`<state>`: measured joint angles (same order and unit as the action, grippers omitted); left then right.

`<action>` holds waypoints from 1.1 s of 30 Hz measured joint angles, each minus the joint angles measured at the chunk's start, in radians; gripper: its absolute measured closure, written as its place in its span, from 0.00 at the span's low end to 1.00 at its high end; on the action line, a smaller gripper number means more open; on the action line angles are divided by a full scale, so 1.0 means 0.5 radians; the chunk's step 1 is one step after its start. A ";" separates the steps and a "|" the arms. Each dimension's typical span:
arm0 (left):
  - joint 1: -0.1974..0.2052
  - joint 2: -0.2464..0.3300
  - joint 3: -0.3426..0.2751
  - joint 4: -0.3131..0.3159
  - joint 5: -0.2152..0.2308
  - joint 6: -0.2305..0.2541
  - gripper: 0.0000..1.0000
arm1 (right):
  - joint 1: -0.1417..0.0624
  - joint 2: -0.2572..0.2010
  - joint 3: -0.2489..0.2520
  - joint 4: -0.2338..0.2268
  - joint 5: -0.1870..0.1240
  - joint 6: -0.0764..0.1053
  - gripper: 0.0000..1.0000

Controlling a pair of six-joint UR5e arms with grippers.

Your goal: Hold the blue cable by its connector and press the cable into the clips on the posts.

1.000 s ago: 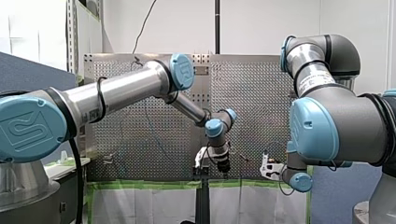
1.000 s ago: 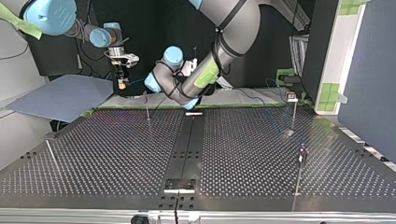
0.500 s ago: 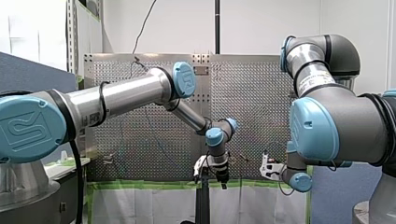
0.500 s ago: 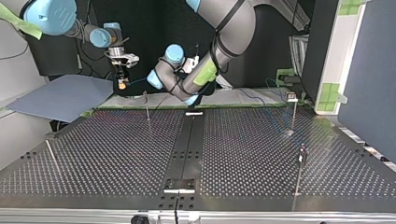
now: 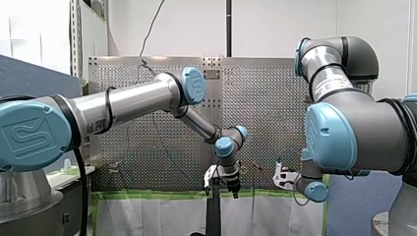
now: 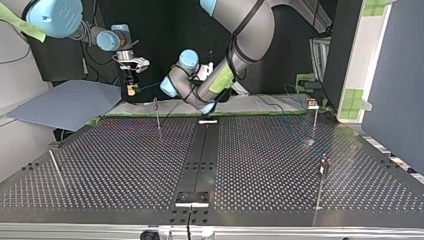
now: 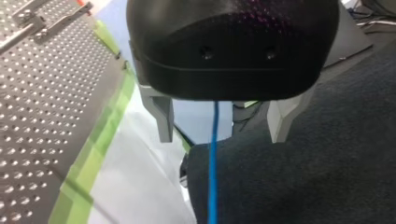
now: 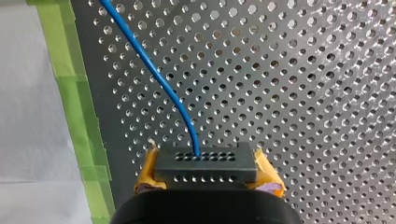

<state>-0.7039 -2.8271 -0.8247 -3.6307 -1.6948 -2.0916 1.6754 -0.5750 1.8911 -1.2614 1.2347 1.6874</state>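
Yellow pads (image 8: pixel 266 176) on the right gripper (image 8: pixel 205 169) are clamped onto the black connector (image 8: pixel 205 164), one pad each side, so that end of the blue cable (image 8: pixel 159 79) is properly held. Cable comes out of the connector's face and curves away ahead of the gripper in front of the perforated panel (image 8: pixel 303 93), drifting toward a strip of green tape (image 8: pixel 77 116) off to one side. Over at the left gripper (image 7: pixel 219 135), the metal fingers (image 7: pixel 162 119) are spread wide and grasping nothing; the cable just runs down between them, touching neither. Beyond those fingers there's a dark fabric-looking surface (image 7: pixel 303 186), with the panel's taped edge off to one side. Further out, in the top view, the nearest of the thin posts (image 6: pixel 158 115) stands close by the right gripper, the others well apart from it across the panel. Can't tell from there whether the cable sits in any clips.
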 joint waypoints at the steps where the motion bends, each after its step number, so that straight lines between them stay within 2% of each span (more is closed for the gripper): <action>1: 0.003 0.000 0.001 0.007 0.000 -0.006 0.00 | 0.002 0.000 0.000 0.000 0.000 0.000 1.00; 7: 0.028 -0.026 0.014 0.027 0.002 -0.044 0.00 | 0.012 0.000 0.000 0.002 0.001 0.000 1.00; 19: 0.042 -0.216 0.175 0.026 0.004 -0.040 0.00 | 0.016 0.000 -0.003 0.001 0.002 0.000 1.00; 23: 0.054 -0.265 0.171 0.046 -0.005 -0.040 0.00 | 0.017 0.000 -0.003 -0.004 0.001 0.002 1.00; 33: 0.069 -0.277 0.124 0.089 -0.003 -0.036 0.00 | 0.017 0.000 -0.004 -0.006 -0.002 0.004 1.00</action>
<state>-0.6696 -2.9654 -0.7626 -3.5860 -1.6962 -2.1095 1.6838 -0.5748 1.8892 -1.2642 1.2334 1.6892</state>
